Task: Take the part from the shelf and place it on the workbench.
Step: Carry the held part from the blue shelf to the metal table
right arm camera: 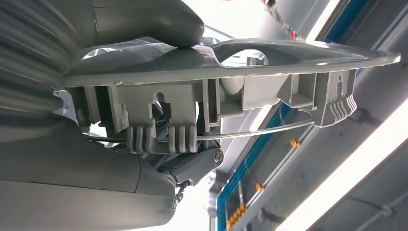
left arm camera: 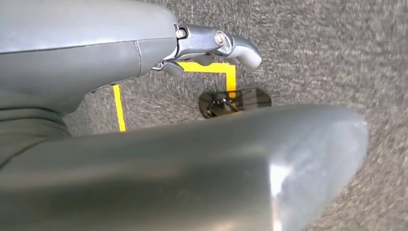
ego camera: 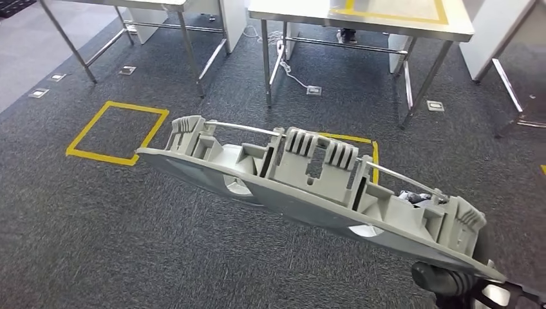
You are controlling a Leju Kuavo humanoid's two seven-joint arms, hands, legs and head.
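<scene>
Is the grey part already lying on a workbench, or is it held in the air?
Held in the air: the right hand grips the grey part above the carpet; workbenches stand apart.

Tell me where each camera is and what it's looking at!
Head view: high on the robot, looking down at carpet, steel tables and the grey part; the right hand shows.
Left wrist view: behind the left hand, facing carpet and yellow tape.
Right wrist view: behind the right hand, which grips the part, facing the ceiling.
Head and right wrist views share the part.
</scene>
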